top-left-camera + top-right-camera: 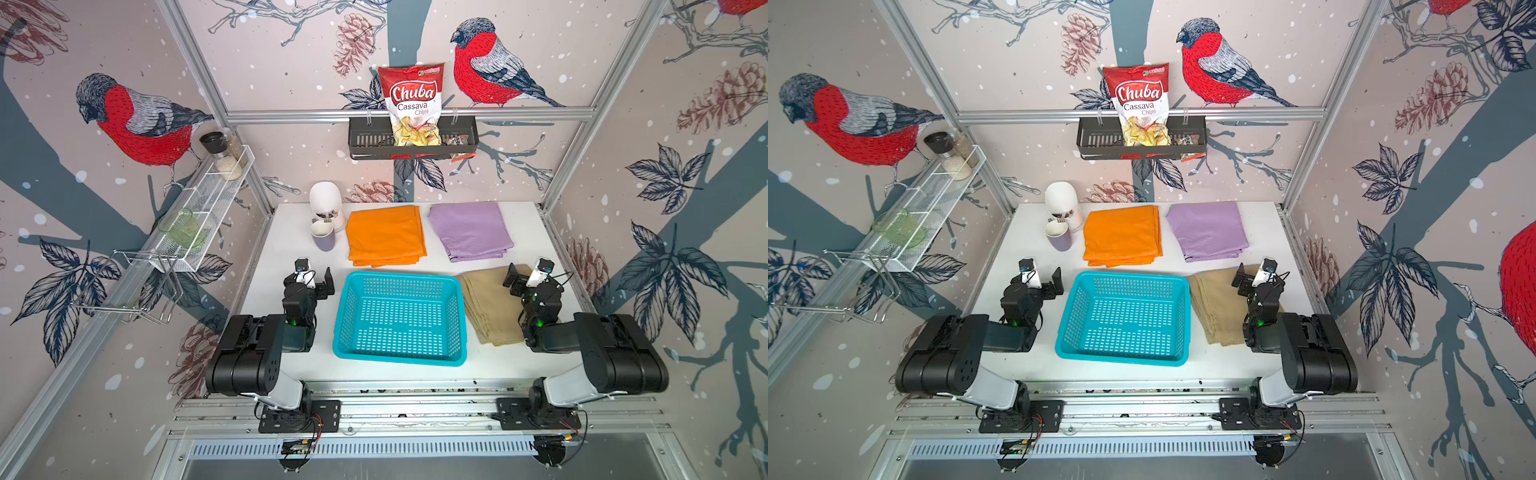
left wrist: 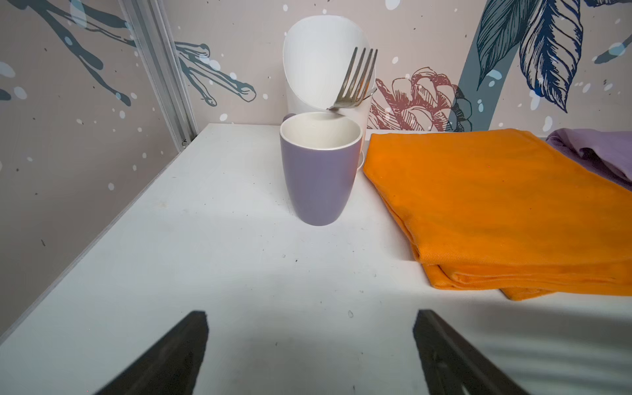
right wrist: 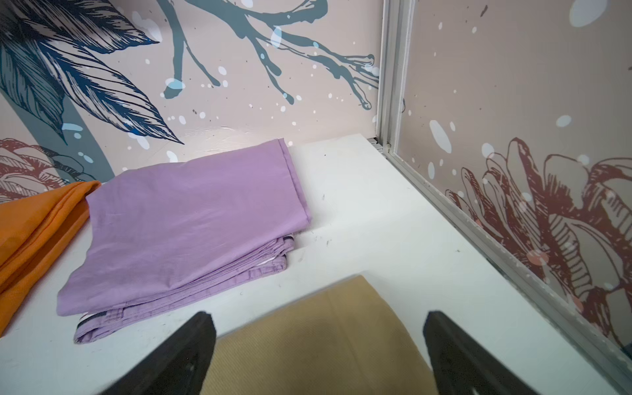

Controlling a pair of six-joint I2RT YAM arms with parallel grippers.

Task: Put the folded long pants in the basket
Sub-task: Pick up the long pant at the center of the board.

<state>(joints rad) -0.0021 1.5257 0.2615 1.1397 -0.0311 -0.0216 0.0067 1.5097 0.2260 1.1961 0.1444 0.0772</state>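
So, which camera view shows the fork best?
The left wrist view: the fork is large and sharp, tines up, at the white holder. In both top views it is a tiny dark speck; the right wrist view does not show it.

Front centre: turquoise slotted plastic basket, on white table.
Behind basket: folded bright orange cloth pants; folded lilac cloth pants to their right.
Right of basket: folded khaki tan cloth pants, just beside it.
Back left: purple ceramic cup, before white cutlery holder.
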